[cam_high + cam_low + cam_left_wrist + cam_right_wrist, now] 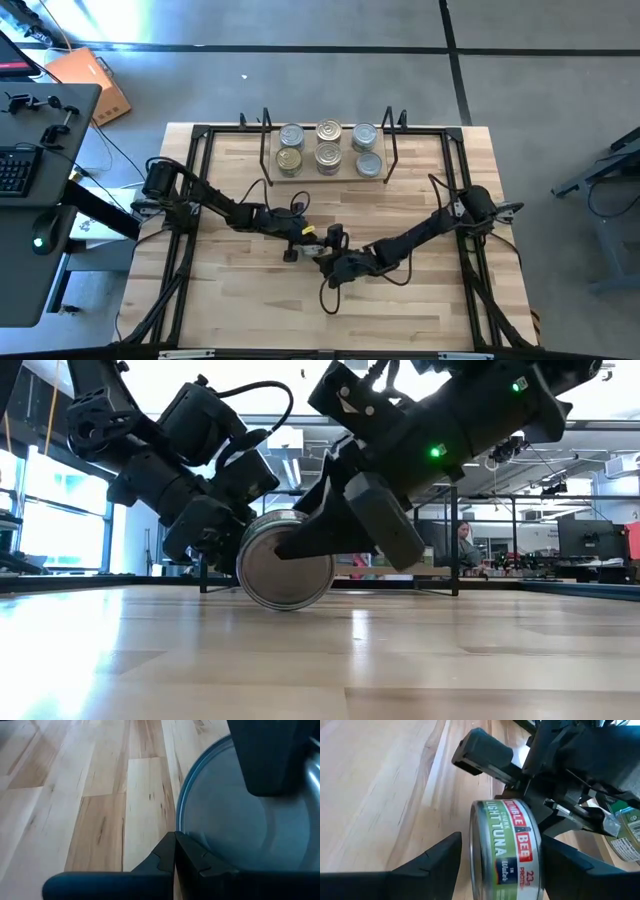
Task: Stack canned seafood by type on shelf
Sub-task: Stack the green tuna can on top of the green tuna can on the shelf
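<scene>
From above, both arms are reaching in toward the middle of the tabletop (420,300), where the left pincer (300,242) and right pincer (328,255) are meeting; the tin between them is partly hidden under the dark links. Six tins (328,146) are sitting in two rows of three on the shelf (375,177) at the far edge. At tabletop height, one tin (287,560) is standing on its rim, its flat end facing the camera, with both arms leaning steeply down onto it and covering its upper part. In the left wrist view, the left pincer's fingers (172,860) are pressing together with nothing between them, right beside the tin's flat end, which is cut off. In the right wrist view, the right pincer's fingers (435,865) are sitting half-open on either side of the labelled tin; whether they are touching it is hard to tell.
</scene>
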`<state>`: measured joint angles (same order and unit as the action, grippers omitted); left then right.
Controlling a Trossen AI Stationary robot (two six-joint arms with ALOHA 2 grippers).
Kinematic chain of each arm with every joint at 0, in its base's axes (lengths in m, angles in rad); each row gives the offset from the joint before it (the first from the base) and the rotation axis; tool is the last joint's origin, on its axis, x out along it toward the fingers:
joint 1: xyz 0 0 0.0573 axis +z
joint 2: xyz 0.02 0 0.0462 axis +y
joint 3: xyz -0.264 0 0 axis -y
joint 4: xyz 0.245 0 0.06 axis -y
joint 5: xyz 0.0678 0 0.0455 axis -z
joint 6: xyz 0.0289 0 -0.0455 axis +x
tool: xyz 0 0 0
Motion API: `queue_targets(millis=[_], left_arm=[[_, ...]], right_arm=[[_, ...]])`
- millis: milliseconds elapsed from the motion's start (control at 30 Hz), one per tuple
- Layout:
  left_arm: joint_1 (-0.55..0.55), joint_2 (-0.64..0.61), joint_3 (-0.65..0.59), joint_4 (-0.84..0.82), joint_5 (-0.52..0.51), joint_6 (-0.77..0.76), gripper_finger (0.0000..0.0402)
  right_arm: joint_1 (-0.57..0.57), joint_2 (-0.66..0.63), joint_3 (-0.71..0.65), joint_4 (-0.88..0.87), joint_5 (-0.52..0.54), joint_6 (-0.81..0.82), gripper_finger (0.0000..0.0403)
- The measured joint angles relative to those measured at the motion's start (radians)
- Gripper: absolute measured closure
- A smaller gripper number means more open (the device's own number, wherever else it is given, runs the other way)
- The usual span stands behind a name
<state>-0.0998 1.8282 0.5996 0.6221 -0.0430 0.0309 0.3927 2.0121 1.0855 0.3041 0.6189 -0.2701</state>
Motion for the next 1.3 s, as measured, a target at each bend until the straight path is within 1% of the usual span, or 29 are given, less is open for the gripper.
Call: queue_targets(millis=[67,133,267,400,533,600,633,700,800,867,967,1033,1167,1300], left_arm=[[-0.001,0.0,0.0,0.002,-0.002,-0.001,0.0401],[-0.011,-0.005,0.0,0.001,-0.017,-0.001,0.0402],[-0.053,-0.04,0.0,-0.034,-0.107,-0.001,0.0402],[-0.124,-0.111,0.001,-0.151,-0.217,-0.025,0.0402],[-0.217,-0.18,0.001,-0.269,-0.327,-0.056,0.0402],[-0.258,-0.203,0.001,-0.289,-0.372,-0.063,0.0402],[-0.274,-0.209,0.001,-0.294,-0.387,-0.062,0.0402],[-0.3,-0.211,0.001,-0.284,-0.406,-0.047,0.0402],[-0.32,-0.21,0.001,-0.273,-0.43,-0.032,0.0402],[-0.323,-0.21,0.001,-0.272,-0.446,-0.03,0.0402],[-0.322,-0.21,0.001,-0.27,-0.456,-0.029,0.0402],[-0.322,-0.21,0.001,-0.275,-0.46,-0.029,0.0402],[-0.322,-0.21,0.001,-0.284,-0.462,-0.029,0.0401],[-0.322,-0.21,0.001,-0.286,-0.462,-0.028,0.0402]], right_arm=[[0.0,0.0,0.0,0.006,0.0,0.001,0.019],[0.004,0.0,0.0,0.008,-0.005,0.009,0.0214],[0.03,-0.007,0.0,0.0,0.007,0.044,0.028],[0.084,-0.071,0.0,-0.094,0.116,0.048,0.028],[0.138,-0.179,0.0,-0.332,0.309,0.12,0.028],[0.139,-0.241,-0.001,-0.459,0.4,0.146,0.028],[0.129,-0.272,-0.001,-0.51,0.424,0.159,0.028],[0.086,-0.332,-0.001,-0.604,0.437,0.181,0.028],[-0.023,-0.389,0.0,-0.671,0.402,0.181,0.028],[-0.116,-0.406,0.0,-0.694,0.364,0.149,0.028],[-0.251,-0.407,0.0,-0.718,0.258,0.091,0.028],[-0.32,-0.398,0.0,-0.73,0.247,0.066,0.028],[-0.415,-0.395,0.0,-0.761,0.253,0.044,0.028],[-0.469,-0.394,0.0,-0.794,0.232,0.028,0.028]])
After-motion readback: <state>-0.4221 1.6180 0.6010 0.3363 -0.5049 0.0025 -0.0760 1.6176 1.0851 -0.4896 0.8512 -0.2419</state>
